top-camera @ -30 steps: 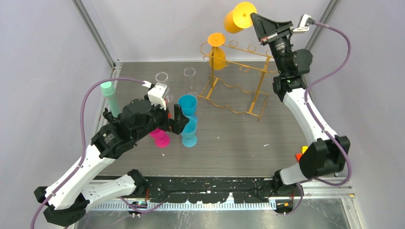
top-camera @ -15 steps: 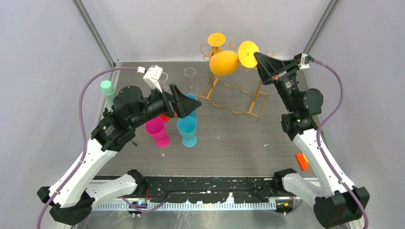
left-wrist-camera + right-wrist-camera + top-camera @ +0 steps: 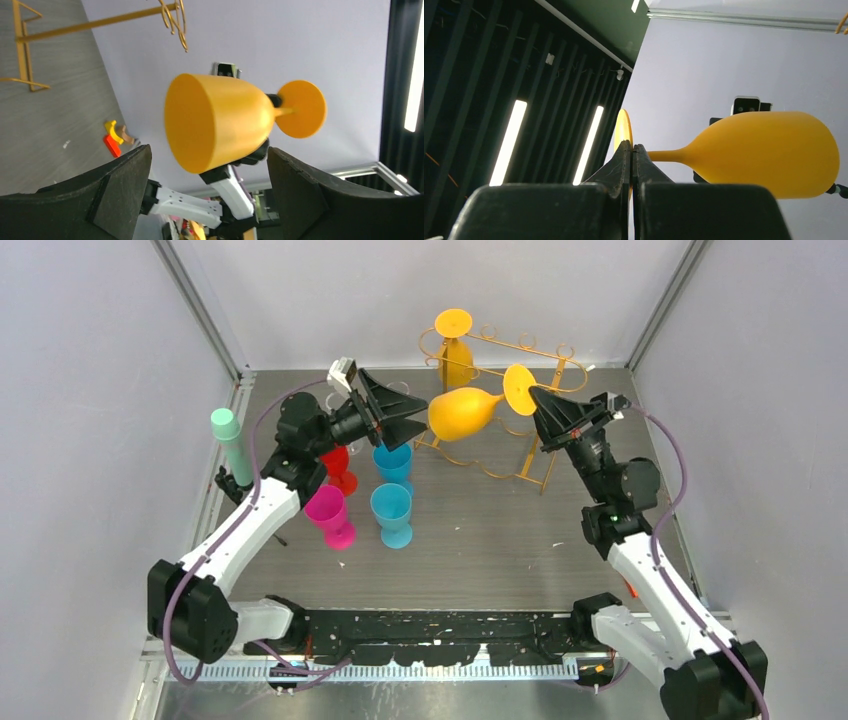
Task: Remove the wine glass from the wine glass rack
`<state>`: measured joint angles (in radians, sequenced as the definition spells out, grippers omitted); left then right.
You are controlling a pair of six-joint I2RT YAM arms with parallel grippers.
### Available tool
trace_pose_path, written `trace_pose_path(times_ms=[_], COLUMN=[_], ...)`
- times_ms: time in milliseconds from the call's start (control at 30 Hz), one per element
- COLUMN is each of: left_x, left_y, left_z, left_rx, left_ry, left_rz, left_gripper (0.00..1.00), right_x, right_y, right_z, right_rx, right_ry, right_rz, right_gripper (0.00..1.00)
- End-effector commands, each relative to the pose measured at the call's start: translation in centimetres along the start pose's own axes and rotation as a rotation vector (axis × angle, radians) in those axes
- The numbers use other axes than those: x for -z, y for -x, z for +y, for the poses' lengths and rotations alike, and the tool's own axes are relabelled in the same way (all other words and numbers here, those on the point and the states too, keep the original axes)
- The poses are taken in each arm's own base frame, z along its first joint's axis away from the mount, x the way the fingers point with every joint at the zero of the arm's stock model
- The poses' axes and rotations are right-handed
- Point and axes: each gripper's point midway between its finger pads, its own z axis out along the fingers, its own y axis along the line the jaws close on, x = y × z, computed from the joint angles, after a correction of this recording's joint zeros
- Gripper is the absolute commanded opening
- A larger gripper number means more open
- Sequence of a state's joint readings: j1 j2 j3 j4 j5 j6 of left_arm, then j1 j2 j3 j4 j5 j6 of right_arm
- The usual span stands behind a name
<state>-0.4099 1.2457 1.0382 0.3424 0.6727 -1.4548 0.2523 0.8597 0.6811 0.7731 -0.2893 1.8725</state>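
Orange wine glass [image 3: 465, 412] sideways, foot pinched in right end effector [image 3: 534, 395].

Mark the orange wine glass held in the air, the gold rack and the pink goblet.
orange wine glass [image 3: 462, 412]: top external view, on its bowl.
gold rack [image 3: 537, 462]: top external view, on its right upright.
pink goblet [image 3: 328, 508]: top external view, on its bowl.

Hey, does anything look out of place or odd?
The orange wine glass lies sideways in mid-air, pinched only by its foot in the right gripper, bowl toward the open left gripper. Nothing looks spilled.
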Motion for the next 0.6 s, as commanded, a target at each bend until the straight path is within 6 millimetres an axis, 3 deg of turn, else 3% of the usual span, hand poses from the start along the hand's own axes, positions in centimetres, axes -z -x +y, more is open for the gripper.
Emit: trace_pose_path(times_ms=[0,300,567], left_x=[1.6,2.3,3.4], left_y=[-1.3,-2.1,-2.8], left_z=[-6.9,-7.1,-9.2], left_rx=[-0.094,-0.083,-0.129], left_ry=[-0.205,-0.193,-0.245], left_rz=[0.063,0.086,0.090], left_gripper=[0.88,0.83,0.57], right_x=[-0.3,-1.3,-1.1], right_y=[-0.8,-1.8,-0.8], right_z=[1.4,-1.8,-4.8], right_rx=[-0.103,-0.208,-0.311], right_ry=[0.107,0.093,0.061], right_rz=[0.060,0.103,0.060], right_gripper=[0.00,0.00,0.00])
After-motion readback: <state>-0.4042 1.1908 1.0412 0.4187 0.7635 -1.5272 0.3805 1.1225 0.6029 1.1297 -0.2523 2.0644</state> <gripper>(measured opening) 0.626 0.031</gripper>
